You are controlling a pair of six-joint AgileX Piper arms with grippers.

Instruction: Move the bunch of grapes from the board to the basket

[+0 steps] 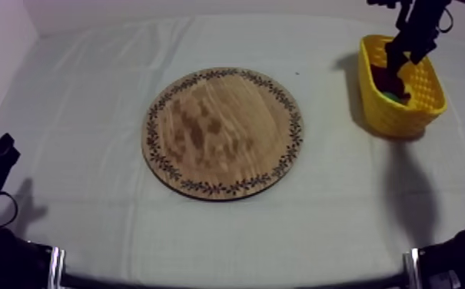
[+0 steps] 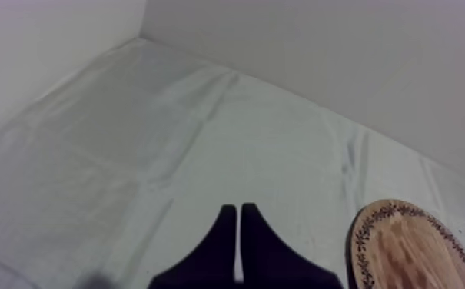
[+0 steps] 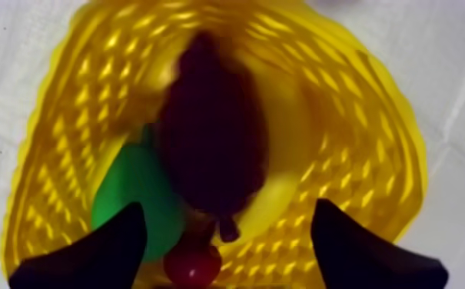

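Spread right gripper (image 3: 227,206) hangs over grapes (image 3: 212,131), pear (image 3: 139,192), small red fruit (image 3: 193,265) in yellow basket (image 3: 358,115); left gripper (image 2: 238,207) closed.

This looks like a robot test bench in a lab-like room. The tabletop (image 1: 89,115) is draped in plain grey-white cloth, with bare white walls (image 2: 320,46) close behind. Black robot arms (image 1: 423,23) flank staged props: a wooden board (image 1: 224,131) and a yellow basket (image 1: 427,88) of toy fruit (image 3: 135,192).

left hand (image 2: 239,209), right hand (image 3: 227,206): matte black, two tapered pointed fingers each
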